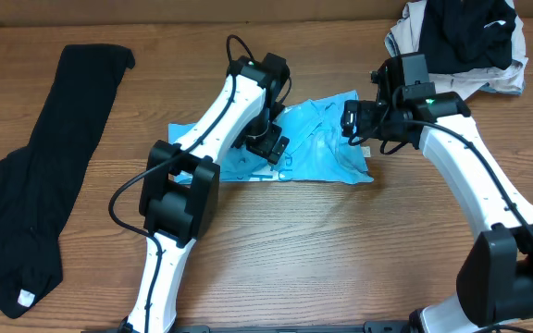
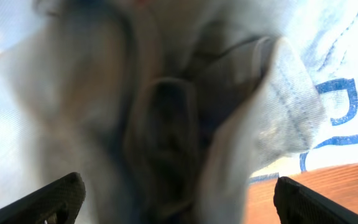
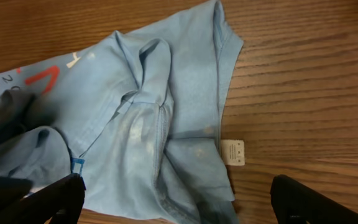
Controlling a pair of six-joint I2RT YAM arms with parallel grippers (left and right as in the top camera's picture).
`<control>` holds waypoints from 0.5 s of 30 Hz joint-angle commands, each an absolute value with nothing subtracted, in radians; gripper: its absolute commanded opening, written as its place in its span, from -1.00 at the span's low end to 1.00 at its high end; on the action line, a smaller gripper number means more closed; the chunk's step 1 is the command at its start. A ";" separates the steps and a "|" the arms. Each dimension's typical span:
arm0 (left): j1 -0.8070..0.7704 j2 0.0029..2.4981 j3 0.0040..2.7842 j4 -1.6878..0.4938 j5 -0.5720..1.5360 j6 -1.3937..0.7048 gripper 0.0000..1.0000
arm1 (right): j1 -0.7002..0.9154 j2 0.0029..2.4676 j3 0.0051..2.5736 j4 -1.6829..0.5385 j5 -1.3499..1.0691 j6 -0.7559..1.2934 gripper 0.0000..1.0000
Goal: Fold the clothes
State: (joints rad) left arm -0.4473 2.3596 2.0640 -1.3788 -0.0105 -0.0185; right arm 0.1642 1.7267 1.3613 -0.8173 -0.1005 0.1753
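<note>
T-shirt [image 1: 327,153], light blue, lies crumpled mid-table between my two arms, its white label [image 3: 232,152] turned out at the right edge. My left gripper [image 1: 268,146] is pushed into a bunched fold with its fingers spread, not clenched. My right gripper [image 1: 351,118] hovers just over the shirt, likewise spread and empty. Closing the left now would, I judge, pinch several layers and drag the whole heap, and the arms sit close enough to clash. The wooden table [image 1: 340,250] also holds a long black garment [image 1: 44,166] at far left and a black-and-beige pile [image 1: 461,42] at the back right corner.
</note>
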 commanded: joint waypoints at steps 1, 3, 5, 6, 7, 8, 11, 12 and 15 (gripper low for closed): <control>-0.399 2.358 2.217 -1.439 0.003 -0.080 1.00 | 0.161 1.776 1.381 -0.809 -0.106 0.186 0.98; -0.376 2.358 2.322 -1.491 0.025 -0.079 1.00 | 0.161 1.804 1.380 -0.804 -0.098 0.181 0.98; -0.353 2.358 2.428 -1.531 0.072 -0.078 1.00 | 0.161 1.832 1.380 -0.797 -0.082 0.181 0.98; -0.341 2.358 2.487 -1.548 0.102 -0.077 1.00 | 0.161 1.847 1.380 -0.791 -0.080 0.181 0.98; -0.330 2.358 2.534 -1.560 0.134 -0.066 1.00 | 0.161 1.862 1.380 -0.786 -0.080 0.178 0.98; -0.317 2.358 2.582 -1.568 0.169 -0.044 0.99 | 0.161 1.874 1.380 -0.781 -0.080 0.178 0.98; -0.268 2.358 2.700 -1.578 0.204 -0.022 1.00 | 0.161 1.930 1.380 -0.755 -0.078 0.154 0.98; -0.257 2.358 2.707 -1.578 0.204 -0.022 1.00 | 0.161 1.945 1.380 -0.751 -0.072 0.152 0.98; -0.225 2.358 2.708 -1.593 0.204 -0.022 1.00 | 0.161 1.989 1.380 -0.745 -0.049 0.148 0.98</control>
